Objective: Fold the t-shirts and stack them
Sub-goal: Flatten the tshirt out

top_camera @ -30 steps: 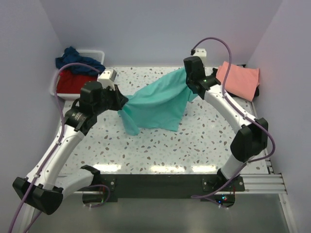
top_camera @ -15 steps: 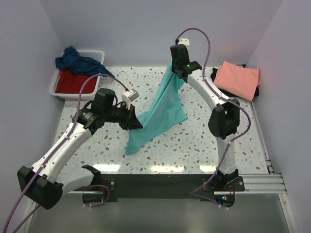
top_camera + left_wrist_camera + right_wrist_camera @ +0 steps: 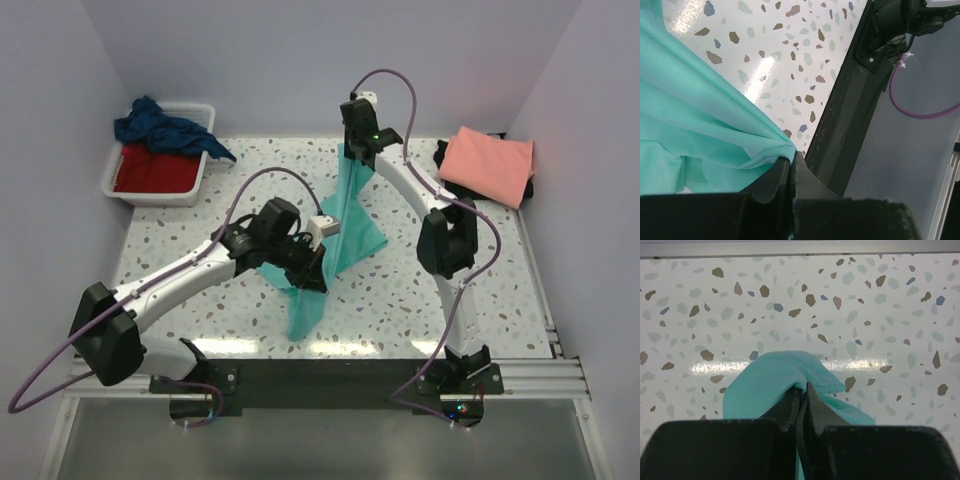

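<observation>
The turquoise-teal t-shirt (image 3: 350,215) hangs stretched between my two grippers above the table's middle. My right gripper (image 3: 352,148) is shut on its far end, high near the back edge; the right wrist view shows cloth (image 3: 775,380) pinched over the closed tips (image 3: 801,388). My left gripper (image 3: 318,272) is shut on its near end, toward the front; the left wrist view shows a cloth corner (image 3: 715,130) caught at the tips (image 3: 791,159). A salmon-pink shirt (image 3: 490,163) lies folded at the back right on a black one (image 3: 444,153). Navy blue (image 3: 165,127) and red (image 3: 155,170) shirts lie in the tub.
The white plastic tub (image 3: 203,108) stands at the back left corner. Walls close in the table on three sides. The black front rail (image 3: 320,375) runs along the near edge, and also shows in the left wrist view (image 3: 850,100).
My left gripper has swung right and toward the front, my right gripper left toward the back edge. The teal shirt has turned from a sideways spread into a narrow front-to-back band.
</observation>
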Available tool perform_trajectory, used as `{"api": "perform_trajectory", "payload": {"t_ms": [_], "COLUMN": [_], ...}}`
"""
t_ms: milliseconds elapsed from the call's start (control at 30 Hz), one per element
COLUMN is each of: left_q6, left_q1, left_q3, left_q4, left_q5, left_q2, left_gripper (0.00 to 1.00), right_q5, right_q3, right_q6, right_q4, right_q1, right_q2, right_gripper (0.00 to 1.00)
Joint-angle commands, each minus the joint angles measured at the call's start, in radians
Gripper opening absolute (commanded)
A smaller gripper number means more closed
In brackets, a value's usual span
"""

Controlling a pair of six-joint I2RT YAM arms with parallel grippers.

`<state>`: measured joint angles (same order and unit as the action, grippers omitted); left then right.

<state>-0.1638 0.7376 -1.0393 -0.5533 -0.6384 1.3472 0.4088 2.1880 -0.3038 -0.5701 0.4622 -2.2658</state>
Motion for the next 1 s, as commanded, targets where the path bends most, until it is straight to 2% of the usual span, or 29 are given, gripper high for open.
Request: {"api": "perform_trajectory", "payload": {"t_ms": [0, 100, 200, 233, 333, 367, 433, 467, 567, 633, 667, 800, 967], "left_q6": [-0.005, 0.017, 0.053, 0.059, 0.050, 0.041, 0.009, -0.009, -0.084, -0.150, -0.181, -0.302, -0.319], "left_q1": [0.069, 0.103, 0.118, 0.118, 0.120, 0.120, 0.120, 0.118, 0.109, 0.091, 0.085, 0.005, -0.078], "left_q3": [0.018, -0.007, -0.054, -0.060, -0.068, -0.070, -0.076, -0.085, -0.087, -0.082, -0.076, -0.051, -0.001], "left_q4": [0.030, 0.007, -0.054, -0.065, -0.083, -0.083, -0.085, -0.088, -0.071, -0.044, -0.039, -0.033, 0.016], "left_q5": [0.039, 0.037, 0.084, 0.106, 0.222, 0.318, 0.417, 0.531, 0.702, 0.758, 0.840, 0.965, 0.961], "left_q2": [0.064, 0.124, 0.153, 0.148, 0.112, 0.098, 0.067, 0.052, 0.023, 0.006, -0.009, -0.025, 0.009], "left_gripper": [0.00, 0.00, 0.14, 0.30, 0.64, 0.68, 0.75, 0.76, 0.78, 0.80, 0.80, 0.81, 0.74], "right_q5": [0.047, 0.076, 0.102, 0.107, 0.120, 0.125, 0.139, 0.140, 0.142, 0.142, 0.139, 0.136, 0.127], "right_q3": [0.056, 0.073, 0.101, 0.098, 0.049, 0.015, -0.026, -0.040, -0.094, -0.131, -0.143, -0.233, -0.332], "right_q6": [-0.018, -0.023, -0.050, -0.055, -0.064, -0.070, -0.080, -0.086, -0.095, -0.100, -0.101, -0.104, -0.097], "right_q4": [0.038, 0.009, -0.053, -0.066, -0.054, -0.050, -0.050, -0.051, -0.053, -0.063, -0.066, -0.034, 0.016], "right_q1": [-0.022, -0.034, -0.046, -0.048, -0.048, -0.048, -0.050, -0.051, -0.051, -0.050, -0.051, -0.050, -0.050], "right_q2": [-0.032, -0.051, -0.066, -0.063, -0.034, -0.025, -0.002, 0.006, 0.031, 0.046, 0.052, 0.097, 0.167], "right_gripper": [0.00, 0.00, 0.00, 0.00, 0.00, 0.00, 0.00, 0.00, 0.00, 0.00, 0.03, 0.50, 0.55]}}
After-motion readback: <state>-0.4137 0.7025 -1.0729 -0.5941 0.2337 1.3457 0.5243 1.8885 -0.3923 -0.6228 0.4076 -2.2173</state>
